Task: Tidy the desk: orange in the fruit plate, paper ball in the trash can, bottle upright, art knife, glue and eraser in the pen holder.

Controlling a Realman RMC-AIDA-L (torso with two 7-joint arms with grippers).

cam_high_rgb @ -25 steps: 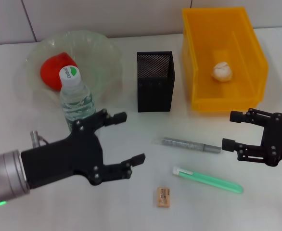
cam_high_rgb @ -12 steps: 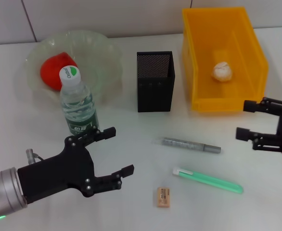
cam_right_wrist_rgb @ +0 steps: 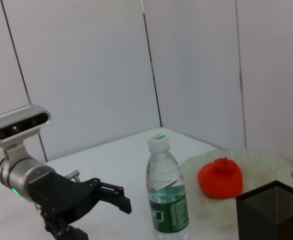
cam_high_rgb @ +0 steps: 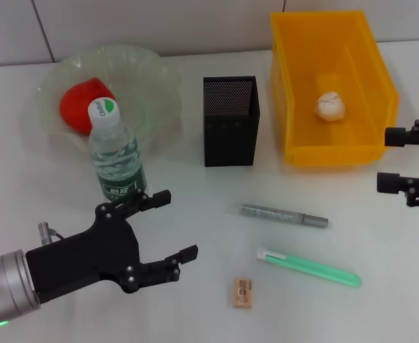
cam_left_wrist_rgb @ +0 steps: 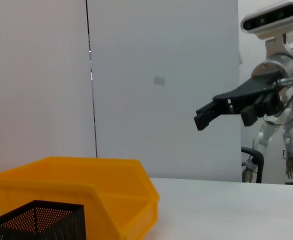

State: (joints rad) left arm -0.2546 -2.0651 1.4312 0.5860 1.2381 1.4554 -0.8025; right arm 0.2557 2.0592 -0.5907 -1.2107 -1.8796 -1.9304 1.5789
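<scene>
- One clear plastic water bottle (cam_high_rgb: 114, 153) with a white cap and green label stands upright beside the glass fruit plate (cam_high_rgb: 156, 86); its lettering is too small to read.
- One red-orange fruit (cam_high_rgb: 81, 104) lies in that plate.
- One crumpled paper ball (cam_high_rgb: 330, 105) sits in the yellow bin (cam_high_rgb: 367, 146).
- One black mesh pen holder (cam_high_rgb: 229, 121) stands between plate and bin.
- On the white table (cam_high_rgb: 195, 200): one silver art knife (cam_high_rgb: 284, 215), one green glue stick (cam_high_rgb: 309, 266), one tan eraser (cam_high_rgb: 242, 293), all apart.
- Left gripper (cam_high_rgb: 174, 226) spread wide, holding nothing, near the bottle.
- Right gripper (cam_high_rgb: 394, 158) at the table's right edge, fingers apart, holding nothing.
</scene>
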